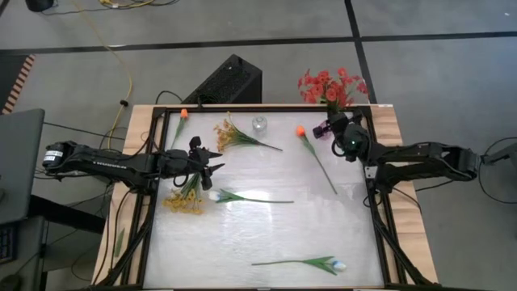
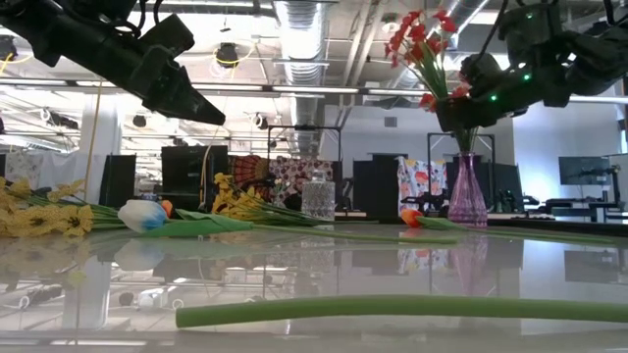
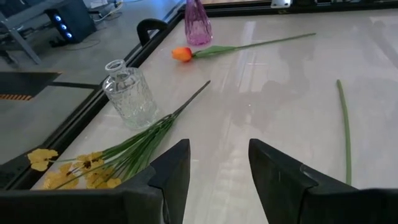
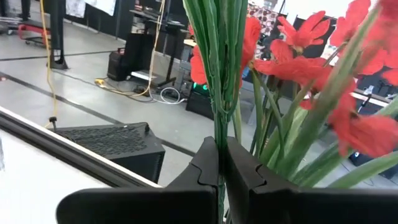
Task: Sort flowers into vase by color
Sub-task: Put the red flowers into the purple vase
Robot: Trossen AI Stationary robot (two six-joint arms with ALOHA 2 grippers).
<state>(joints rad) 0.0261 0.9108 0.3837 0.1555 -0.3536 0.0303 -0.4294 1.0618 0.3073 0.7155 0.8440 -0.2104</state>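
The right tool is pressed tight on the green stems of the red flowers, and it holds them up over the purple vase at the far right corner of the bench. The left tool is spread open and holds nothing; it hangs above the bench near the left edge, between two yellow flowers. An orange flower lies near the purple vase, and another orange flower lies by the far left corner. One white flower lies near the middle, close to the left tool, and another white flower lies by the near edge. A clear glass vase stands at the far edge. The high view does not show the purple vase well, but the low view shows it standing under the red flowers. Only the right wrist view shows the tight pinch on the stems.
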